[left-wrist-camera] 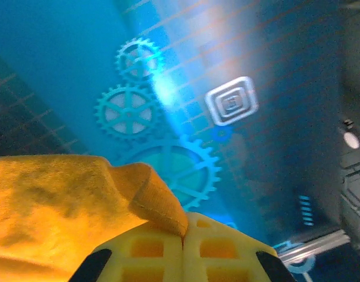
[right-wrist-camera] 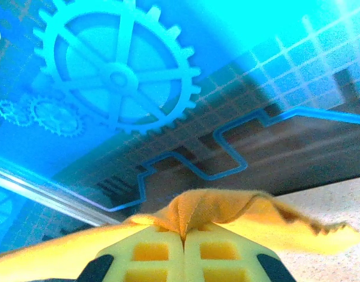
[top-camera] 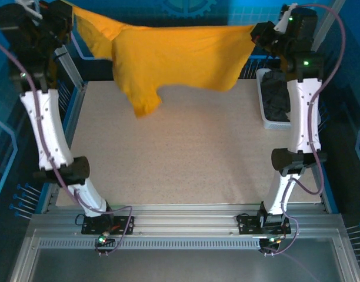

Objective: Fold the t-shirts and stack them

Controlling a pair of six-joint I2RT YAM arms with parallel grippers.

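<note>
The orange-yellow t-shirt [top-camera: 168, 59] hangs stretched in the air across the far side of the table, a sleeve drooping at the lower left. My left gripper [top-camera: 67, 19] is shut on its far left corner, and my right gripper [top-camera: 256, 32] is shut on its far right corner. In the left wrist view the hem of the orange-yellow t-shirt [left-wrist-camera: 150, 194] is pinched between the closed yellow fingers [left-wrist-camera: 150, 252] of the left gripper [left-wrist-camera: 183, 235]. In the right wrist view the orange-yellow t-shirt's cloth [right-wrist-camera: 227, 205] bunches out of the shut right gripper [right-wrist-camera: 183, 235]. The dark charcoal t-shirt [top-camera: 278, 97] lies crumpled in the basket.
The white mesh basket [top-camera: 273, 122] stands at the table's right edge beside my right arm. The speckled beige tabletop [top-camera: 186, 158] stretches below the hanging shirt. Blue walls with gear patterns enclose the far side.
</note>
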